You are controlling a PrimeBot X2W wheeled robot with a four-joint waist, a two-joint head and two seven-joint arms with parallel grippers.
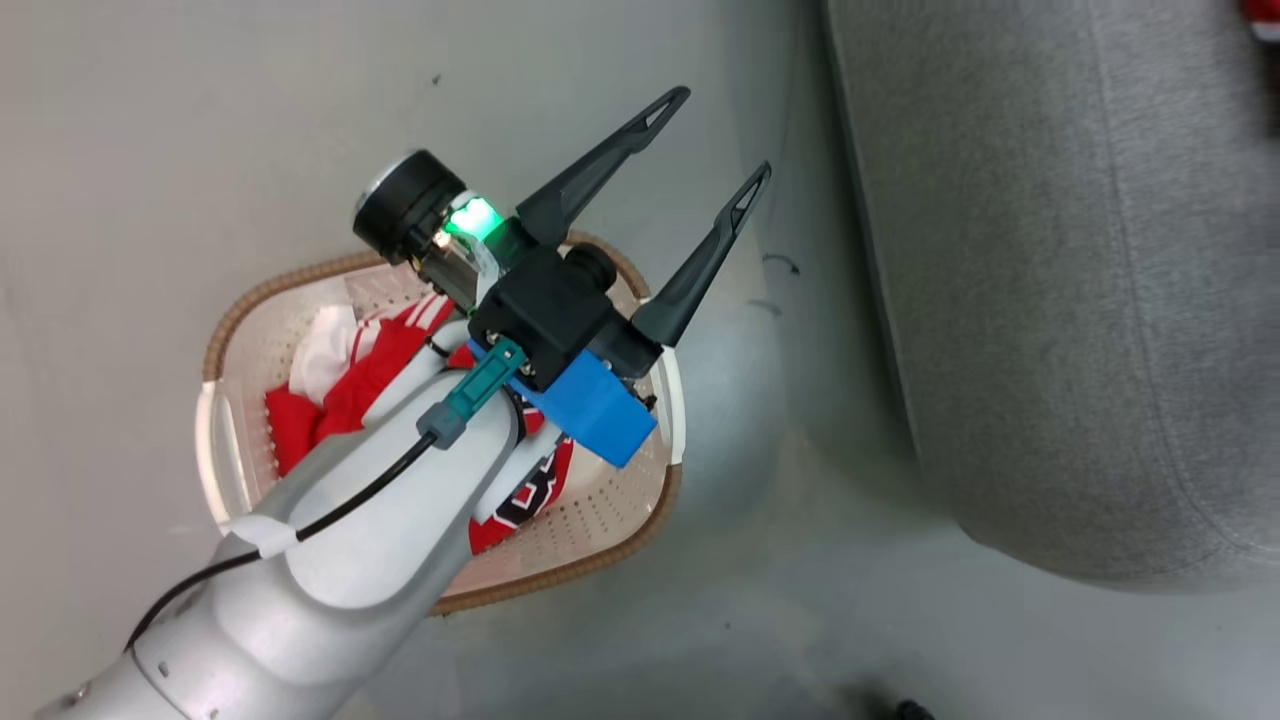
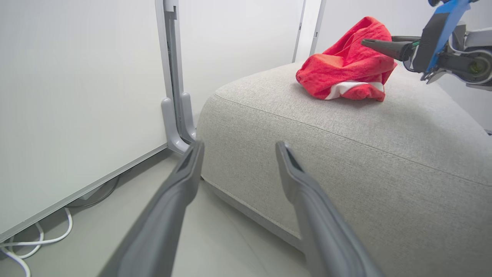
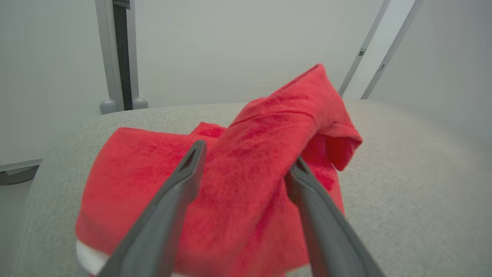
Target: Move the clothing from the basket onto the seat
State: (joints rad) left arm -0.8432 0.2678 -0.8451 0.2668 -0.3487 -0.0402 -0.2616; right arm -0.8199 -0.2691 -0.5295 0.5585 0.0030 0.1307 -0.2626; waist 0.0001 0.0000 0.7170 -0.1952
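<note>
The basket [image 1: 590, 530] stands on the floor left of the seat [image 1: 1050, 300], with red and white clothing [image 1: 370, 375] inside, partly hidden by my left forearm. My left gripper [image 1: 722, 133] hovers above the basket's far right end, open and empty; its wrist view has the fingers [image 2: 240, 145] aimed at the seat's corner [image 2: 365, 161]. A red garment [image 2: 346, 61] with white trim lies bunched on the seat. My right gripper [image 3: 249, 153] is at that garment [image 3: 250, 127], fingers spread wide with a raised fold of the cloth between them. One right finger [image 2: 384, 47] touches the garment's top.
A white wall panel and a grey metal post with rounded feet [image 2: 177, 115] stand behind the seat's corner. White cables [image 2: 34, 240] lie on the floor along the wall. Bare grey floor runs between basket and seat.
</note>
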